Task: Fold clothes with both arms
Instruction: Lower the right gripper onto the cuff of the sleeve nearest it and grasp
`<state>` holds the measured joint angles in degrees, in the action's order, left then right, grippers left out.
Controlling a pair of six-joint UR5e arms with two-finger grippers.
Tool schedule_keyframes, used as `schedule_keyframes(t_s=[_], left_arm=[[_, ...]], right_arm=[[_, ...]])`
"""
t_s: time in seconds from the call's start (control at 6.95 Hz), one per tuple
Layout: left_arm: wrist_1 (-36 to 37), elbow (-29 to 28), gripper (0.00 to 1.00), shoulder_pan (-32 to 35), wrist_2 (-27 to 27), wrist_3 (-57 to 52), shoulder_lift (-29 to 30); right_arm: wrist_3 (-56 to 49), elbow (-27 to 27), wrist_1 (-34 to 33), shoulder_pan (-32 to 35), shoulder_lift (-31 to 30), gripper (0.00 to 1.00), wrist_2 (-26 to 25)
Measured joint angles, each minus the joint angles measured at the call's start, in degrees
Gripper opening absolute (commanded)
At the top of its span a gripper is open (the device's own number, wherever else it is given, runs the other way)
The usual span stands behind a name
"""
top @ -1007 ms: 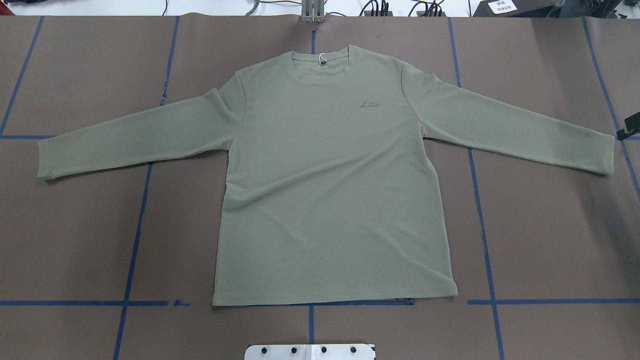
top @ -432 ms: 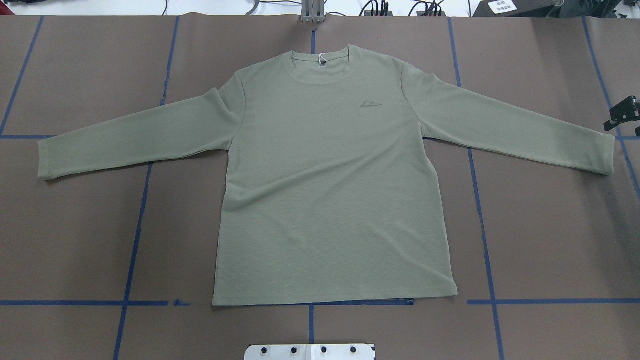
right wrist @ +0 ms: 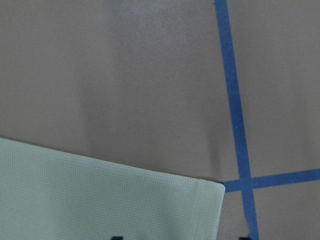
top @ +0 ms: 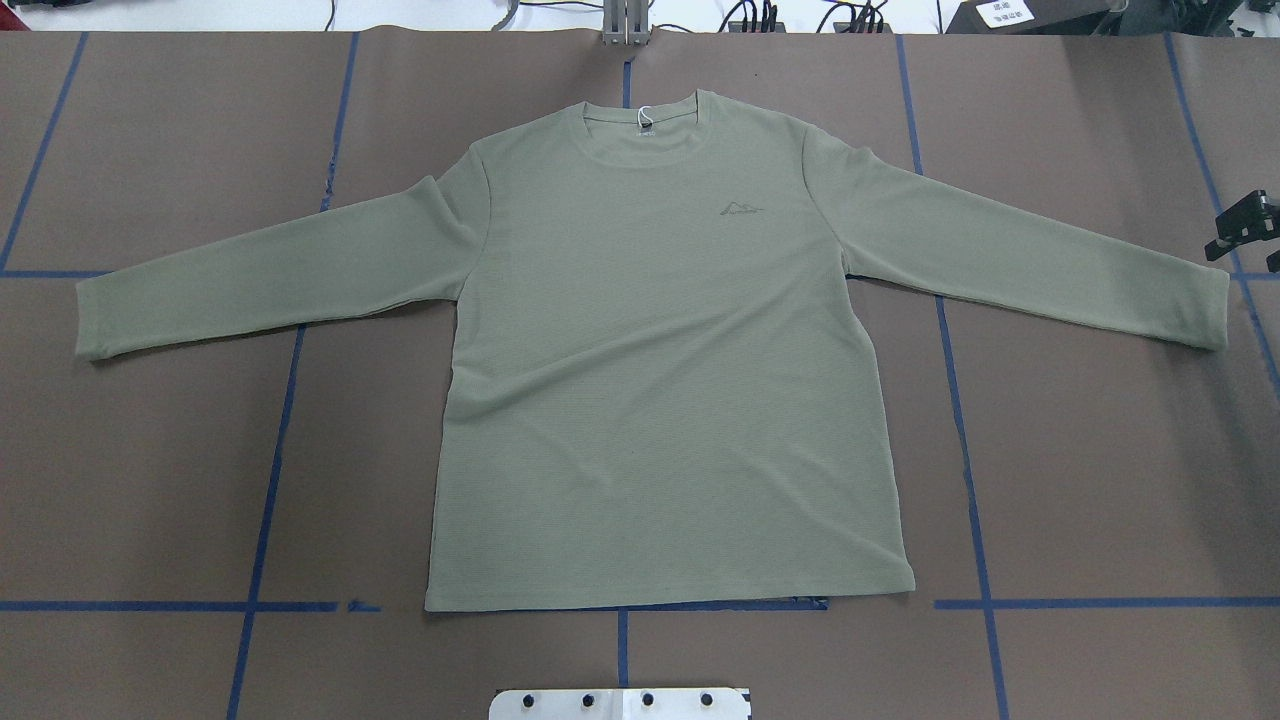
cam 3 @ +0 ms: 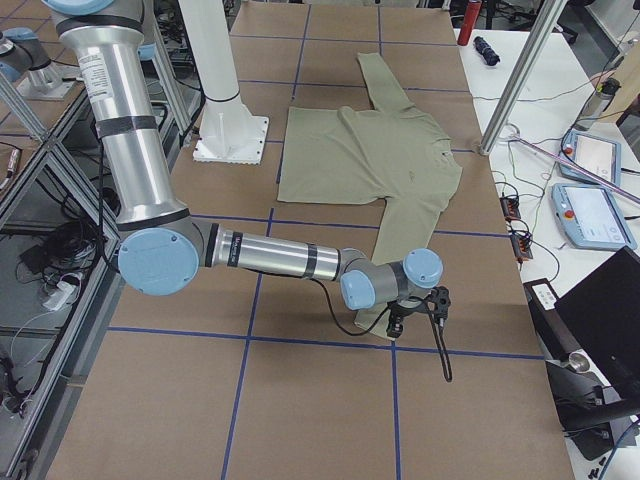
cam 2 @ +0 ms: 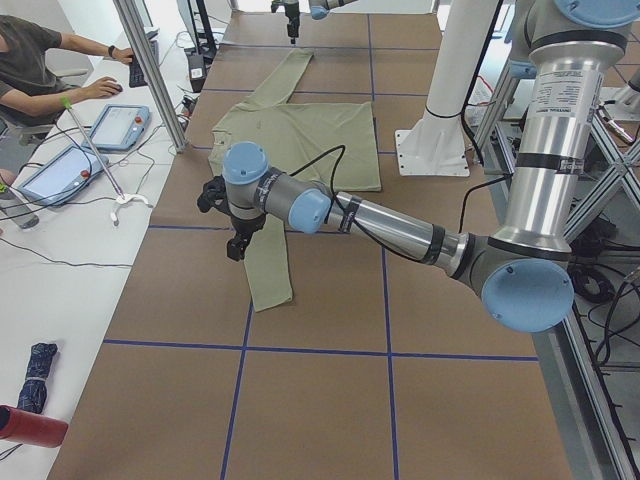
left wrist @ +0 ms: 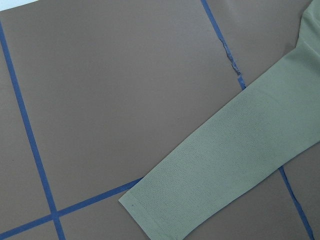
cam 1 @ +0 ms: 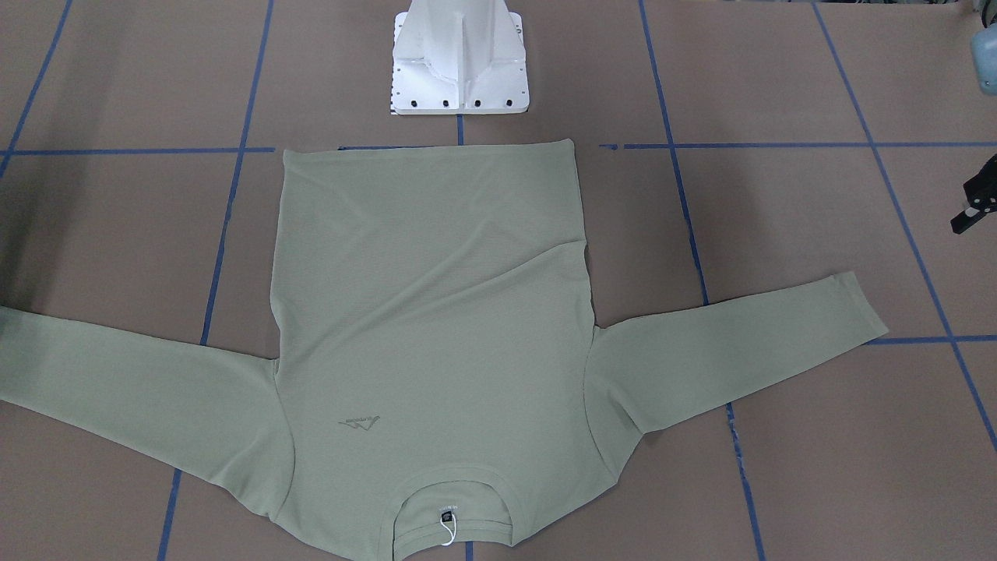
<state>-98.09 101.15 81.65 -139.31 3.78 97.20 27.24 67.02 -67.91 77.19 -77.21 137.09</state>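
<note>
The sage-green shirt [top: 660, 380] lies flat and face up, with its collar [top: 645, 130] at the far side and both sleeves spread out. My right gripper [top: 1250, 238] hangs at the view's right edge, just beyond the right cuff [top: 1205, 310]. The right wrist view shows that cuff's corner [right wrist: 150, 200] and two dark fingertips [right wrist: 116, 238] wide apart at the bottom edge, so it is open. My left gripper [cam 1: 975, 204] is outside the overhead view, above the table past the left cuff [cam 1: 853, 300]; it is open. The left wrist view holds only the left sleeve [left wrist: 240, 160].
The white pedestal base [cam 1: 459, 70] stands at the shirt's hem side. Blue tape lines [top: 965, 450] cross the brown table cover. A person [cam 2: 35, 60] sits at a side desk with teach pendants [cam 2: 118, 127]. A metal post [top: 625, 25] is at the far edge.
My right gripper has come further into the overhead view, moving toward the far side and slightly inward near the right cuff. The shirt has not moved.
</note>
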Motion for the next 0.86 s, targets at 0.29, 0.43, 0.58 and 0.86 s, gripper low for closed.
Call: schedule_keyframes(t_s=[0.29,0.43,0.58,0.86], left_arm=[[0.0,0.0,1.0,0.0,0.0,0.0,0.1],[0.0,0.0,1.0,0.0,0.0,0.0,0.1],[0.0,0.0,1.0,0.0,0.0,0.0,0.1],[0.0,0.0,1.0,0.0,0.0,0.0,0.3]], right_arm=[[0.0,-0.4,0.0,-0.1,0.1,0.8,-0.1],[0.0,-1.2,0.0,-0.2,0.6,0.79,-0.1],[0.0,-2.5,0.0,-0.4,1.5,0.77,-0.2],[-0.1,-4.6,0.0,-1.1,2.5,0.74,-0.4]])
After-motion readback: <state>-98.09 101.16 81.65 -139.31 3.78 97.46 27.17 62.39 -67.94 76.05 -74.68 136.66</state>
